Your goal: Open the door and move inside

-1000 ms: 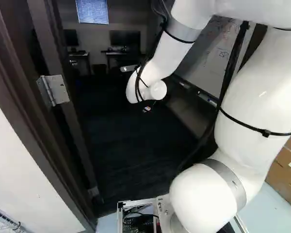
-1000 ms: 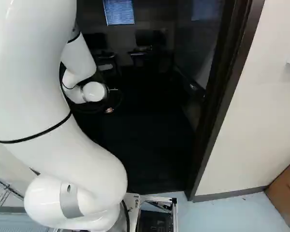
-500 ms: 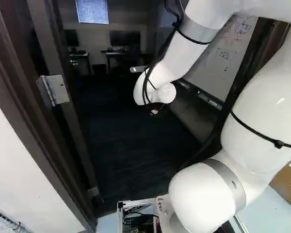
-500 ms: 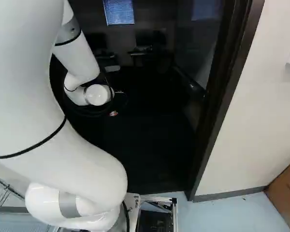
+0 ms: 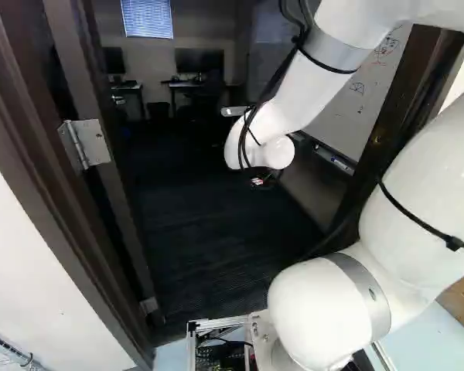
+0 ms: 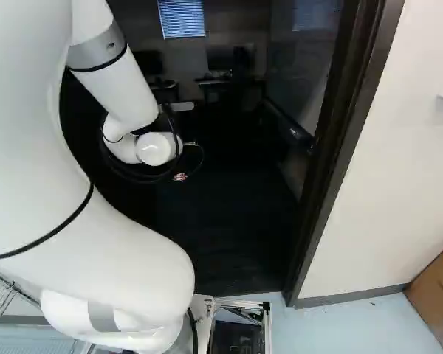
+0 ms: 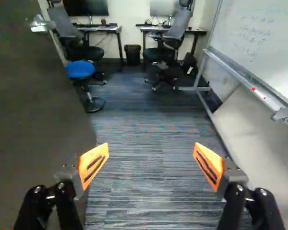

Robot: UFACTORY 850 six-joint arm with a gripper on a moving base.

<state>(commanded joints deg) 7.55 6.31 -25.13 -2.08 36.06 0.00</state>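
The hand (image 5: 265, 179) is hanging past the doorframe (image 6: 347, 133), its orange pads (image 7: 92, 164) standing wide apart above striped carpet (image 7: 144, 191), beside the open door (image 7: 33, 96).

An office room: two desks (image 7: 100, 28) with monitors (image 7: 85, 6) stand along the far wall, mesh-backed swivel chairs (image 7: 178, 27) beside them and a black wastebasket (image 7: 133, 54) between. A blue-seated stool (image 7: 80, 70), a whiteboard (image 7: 259, 40) with handwriting and striped carpet (image 7: 144, 172) fit too.
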